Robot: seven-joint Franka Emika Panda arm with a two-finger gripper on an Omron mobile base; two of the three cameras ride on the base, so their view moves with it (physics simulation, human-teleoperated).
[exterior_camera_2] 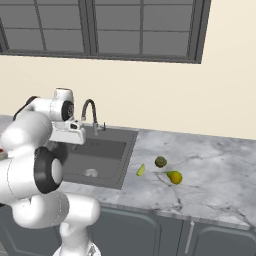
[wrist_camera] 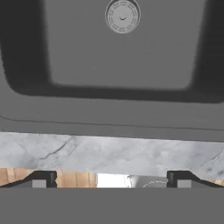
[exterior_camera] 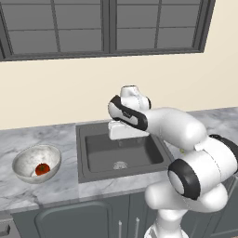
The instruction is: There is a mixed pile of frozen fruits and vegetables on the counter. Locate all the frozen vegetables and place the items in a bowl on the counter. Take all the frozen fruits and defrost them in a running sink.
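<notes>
My gripper (wrist_camera: 111, 181) hangs open above the sink (exterior_camera: 121, 151), with nothing between its fingertips (wrist_camera: 41, 179). In the hand view, the dark basin and its round drain (wrist_camera: 122, 15) lie below it, with the front strip of the counter (wrist_camera: 109, 151) nearer. The marbled bowl (exterior_camera: 23, 158) stands left of the sink and holds the red round vegetable (exterior_camera: 42, 168). Right of the sink on the counter (exterior_camera_2: 210, 175) lie the pale yellow-green wedge (exterior_camera_2: 141, 170), the dark green ball (exterior_camera_2: 160, 161) and the pear-shaped fruit (exterior_camera_2: 174, 177), close together.
A curved metal faucet (exterior_camera_2: 90, 112) rises behind the sink. My own white arm (exterior_camera: 186, 139) bends over the sink's right side. A cream wall and dark window frames stand behind the counter. Dark grey cabinets (exterior_camera_2: 150, 230) run below it.
</notes>
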